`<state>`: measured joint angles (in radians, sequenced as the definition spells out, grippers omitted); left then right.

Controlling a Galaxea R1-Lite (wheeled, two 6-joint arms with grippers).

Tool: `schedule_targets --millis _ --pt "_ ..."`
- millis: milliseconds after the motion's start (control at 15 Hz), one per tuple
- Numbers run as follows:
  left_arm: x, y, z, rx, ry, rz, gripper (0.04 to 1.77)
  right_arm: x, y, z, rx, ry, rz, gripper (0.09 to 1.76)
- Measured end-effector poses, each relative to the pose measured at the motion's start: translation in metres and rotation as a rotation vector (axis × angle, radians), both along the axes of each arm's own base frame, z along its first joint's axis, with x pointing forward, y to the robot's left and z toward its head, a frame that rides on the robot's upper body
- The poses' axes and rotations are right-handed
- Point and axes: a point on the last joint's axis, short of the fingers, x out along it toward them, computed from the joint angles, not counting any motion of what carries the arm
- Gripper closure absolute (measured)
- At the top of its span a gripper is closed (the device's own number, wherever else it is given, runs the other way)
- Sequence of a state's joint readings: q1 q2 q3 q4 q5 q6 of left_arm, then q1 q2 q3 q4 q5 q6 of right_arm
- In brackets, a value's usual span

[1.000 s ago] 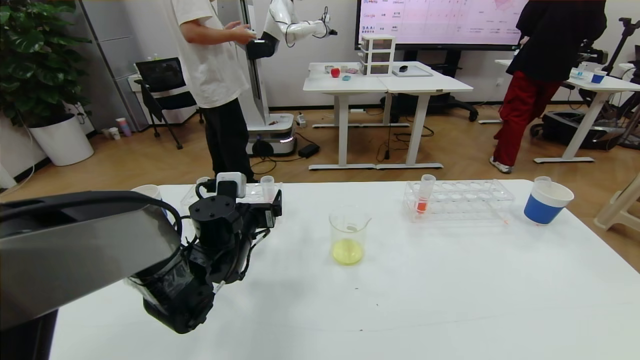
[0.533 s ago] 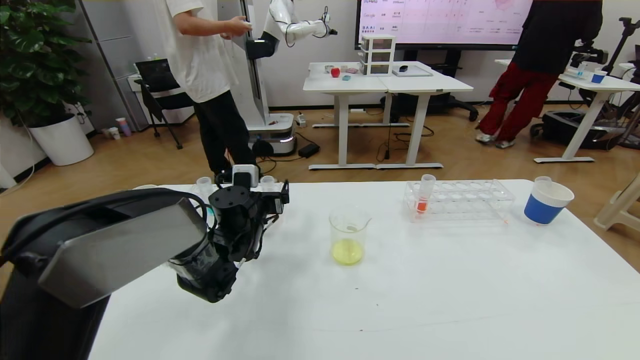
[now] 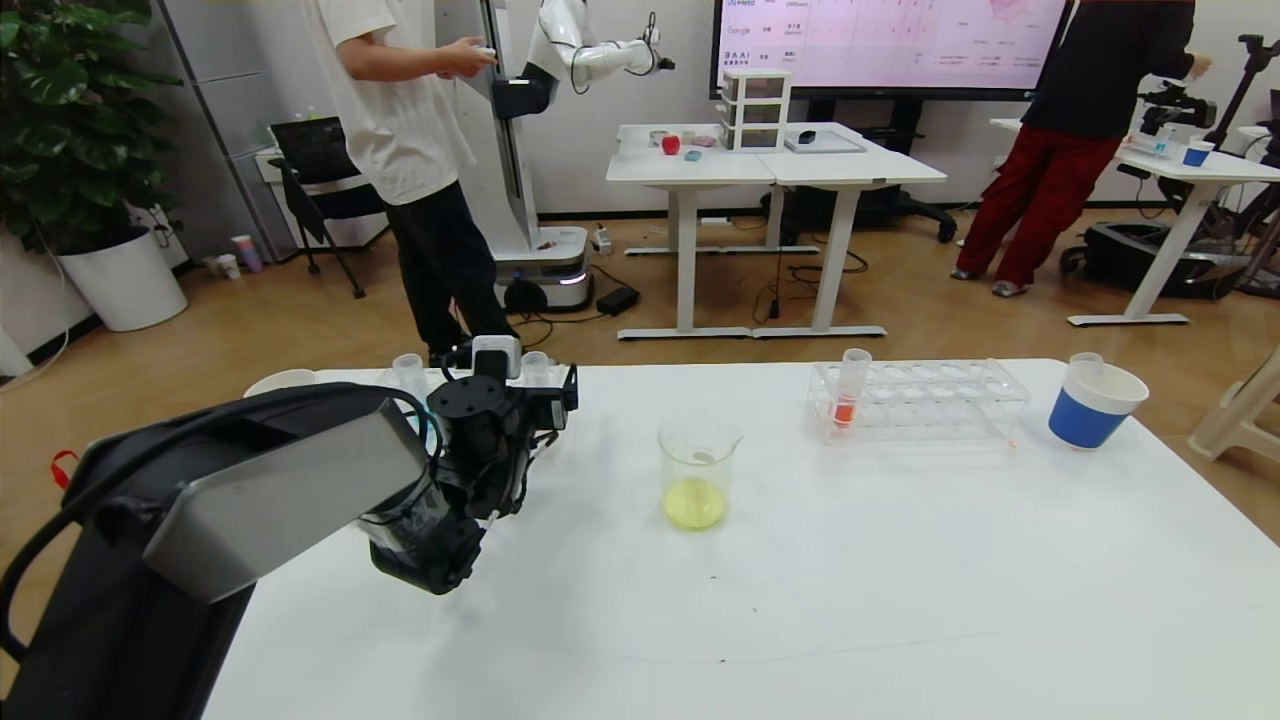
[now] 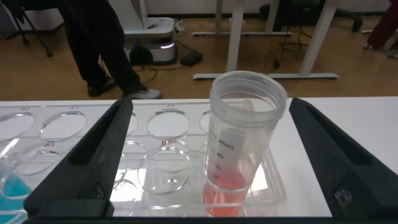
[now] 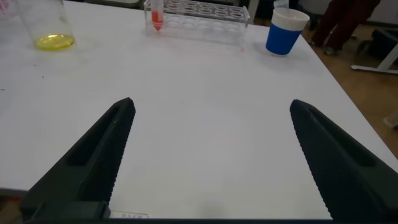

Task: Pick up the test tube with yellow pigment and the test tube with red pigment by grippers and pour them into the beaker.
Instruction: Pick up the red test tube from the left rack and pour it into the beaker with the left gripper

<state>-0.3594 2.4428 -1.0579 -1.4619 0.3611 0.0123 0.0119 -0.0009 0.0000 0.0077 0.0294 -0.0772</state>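
Note:
The test tube with red pigment (image 4: 239, 149) stands upright in the end hole of a clear rack (image 4: 161, 152), pale salmon liquid at its bottom. My left gripper (image 4: 211, 102) is open, one black finger on each side of that tube and neither touching it. In the head view the left gripper (image 3: 545, 388) is at the table's far left, with the tube's top (image 3: 535, 365) just behind it. The beaker (image 3: 697, 470) stands mid-table with yellow liquid in its bottom. The test tube with yellow pigment is out of view. My right gripper (image 5: 211, 104) is open over bare table.
A second clear rack (image 3: 930, 400) at the far right holds a tube of deeper orange-red liquid (image 3: 848, 392). Beside it is a blue-and-white paper cup (image 3: 1095, 405). A cyan-liquid tube (image 4: 9, 186) stands in the left rack. Another cup rim (image 3: 285, 382) shows far left.
My left arm has reached forward and to the right towards the left rack, bringing its open gripper up around the red tube. The beaker and the right rack have not moved.

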Motion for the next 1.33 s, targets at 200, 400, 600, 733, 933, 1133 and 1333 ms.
schedule_targets --millis 200,400,600,733,933,1133,1333 --pt "0.000 0.000 0.002 -0.007 -0.009 0.000 0.06 0.000 0.000 0.000 0.000 0.000 0.000 0.11" --pt "0.000 0.001 0.005 -0.011 -0.019 0.003 0.06 0.000 0.000 0.000 0.000 0.000 0.000 0.11" --pt "-0.001 0.001 0.007 -0.011 -0.022 0.002 0.46 0.000 0.000 0.000 0.000 0.000 0.000 0.11" --pt "-0.001 0.000 0.008 -0.012 -0.022 -0.004 1.30 0.000 0.000 0.000 0.000 0.000 0.000 0.11" --pt "-0.001 0.001 0.009 -0.012 -0.026 0.001 1.23 0.000 0.000 0.000 0.000 0.000 -0.001 0.11" --pt "-0.003 0.001 0.015 -0.010 -0.032 0.000 1.30 0.000 0.000 0.000 0.000 0.000 0.000 0.11" --pt "-0.006 0.002 0.031 0.002 -0.032 -0.003 1.30 0.000 0.000 0.000 0.000 0.000 0.000 0.11"
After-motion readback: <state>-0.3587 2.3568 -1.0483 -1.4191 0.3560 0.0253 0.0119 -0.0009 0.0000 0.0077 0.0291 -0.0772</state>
